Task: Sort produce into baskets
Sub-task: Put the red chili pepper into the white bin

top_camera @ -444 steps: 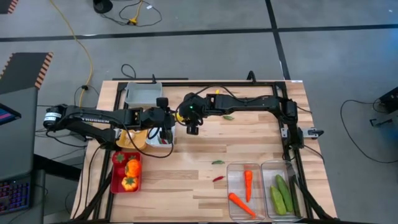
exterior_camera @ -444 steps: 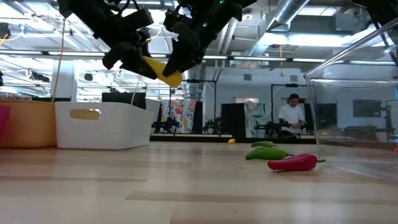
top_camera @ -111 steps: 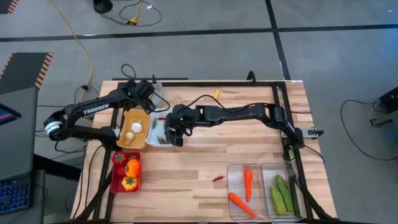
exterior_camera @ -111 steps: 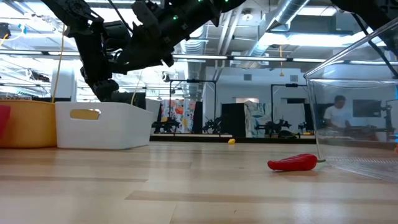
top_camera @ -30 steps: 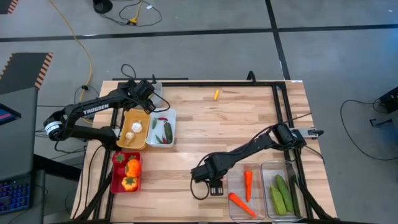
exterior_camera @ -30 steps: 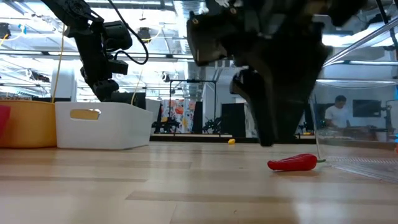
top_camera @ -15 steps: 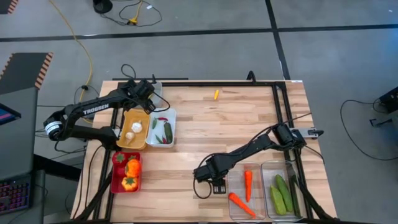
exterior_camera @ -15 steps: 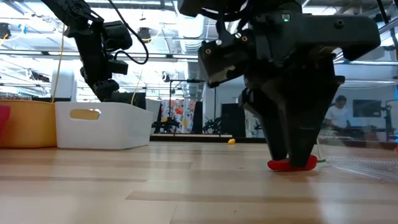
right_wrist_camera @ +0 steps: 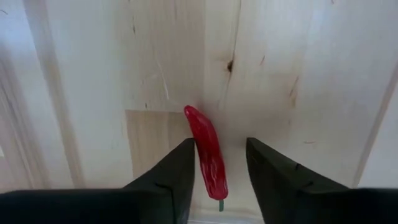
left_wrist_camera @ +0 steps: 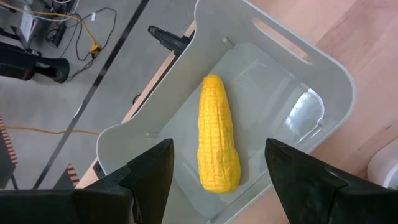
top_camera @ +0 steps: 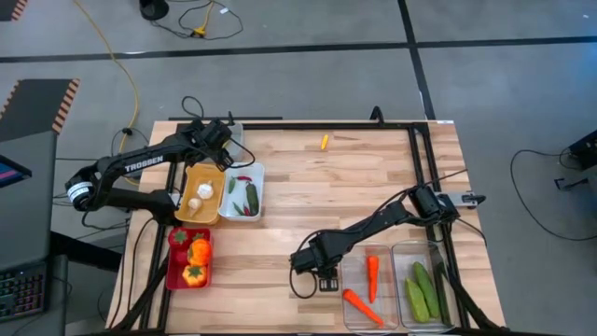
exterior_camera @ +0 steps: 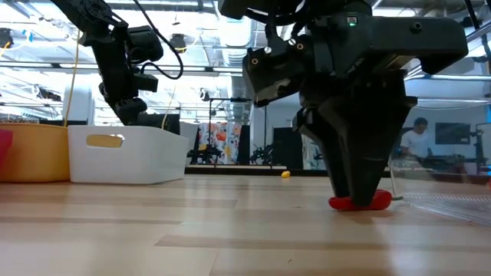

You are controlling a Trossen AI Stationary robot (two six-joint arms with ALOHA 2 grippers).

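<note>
The right tool point(right_wrist_camera: 216, 180) straddles the red chili point(right_wrist_camera: 209, 154) lying on the worktop point(right_wrist_camera: 298, 74); whether it pinches yet is unclear. The left tool point(left_wrist_camera: 215, 177), spread, hovers over corn point(left_wrist_camera: 217, 134) in the grey basket point(left_wrist_camera: 323, 81).

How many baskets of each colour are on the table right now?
Red basket: 1
Yellow basket: 1
White basket: 1
Grey basket: 1
Clear baskets: 2
Total: 6
</note>
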